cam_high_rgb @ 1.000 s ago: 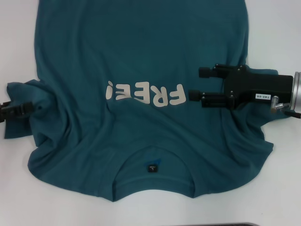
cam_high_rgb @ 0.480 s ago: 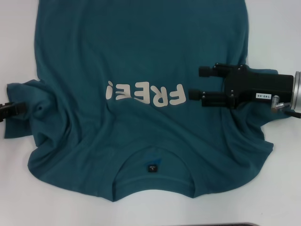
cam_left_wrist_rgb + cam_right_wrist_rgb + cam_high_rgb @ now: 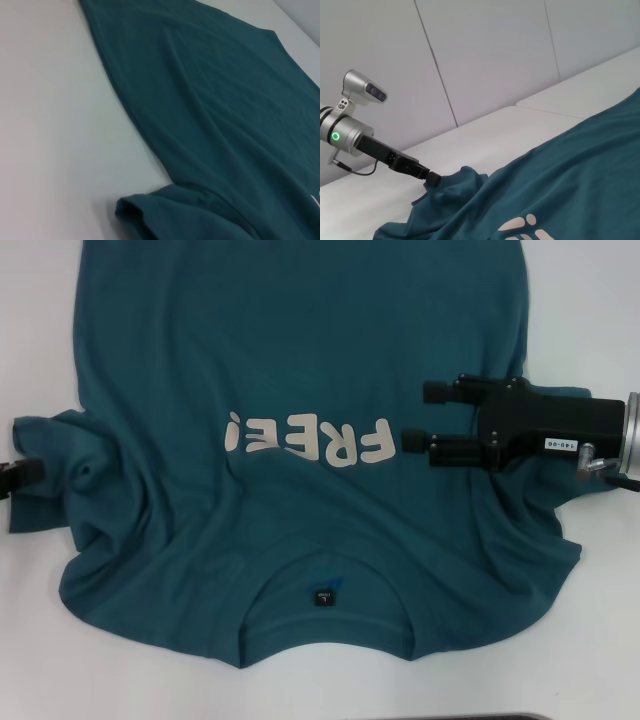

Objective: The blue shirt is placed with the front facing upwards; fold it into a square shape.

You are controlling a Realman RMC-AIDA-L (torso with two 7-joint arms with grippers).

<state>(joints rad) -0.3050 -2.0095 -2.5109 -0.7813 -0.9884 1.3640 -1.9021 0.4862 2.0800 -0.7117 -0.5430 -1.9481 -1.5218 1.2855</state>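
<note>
1. Lying front-up on the white table, the large dark teal-blue cotton shirt remains mostly unfolded.
2. Right gripper hovers open, empty, beside the lettering.
3. Left gripper at the bunched left sleeve; grip unclear.
4. Every fold seemingly remains.

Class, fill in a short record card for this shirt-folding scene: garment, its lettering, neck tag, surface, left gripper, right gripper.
Garment: large dark teal-blue cotton T-shirt, spread front up, wrinkled near the collar.
Lettering: white "FREE!" print across the chest.
Neck tag: small black tag inside the collar.
Surface: white table.
Left gripper: at the bunched left sleeve, at the head view's edge.
Right gripper: fingers open, over the shirt beside the lettering.
</note>
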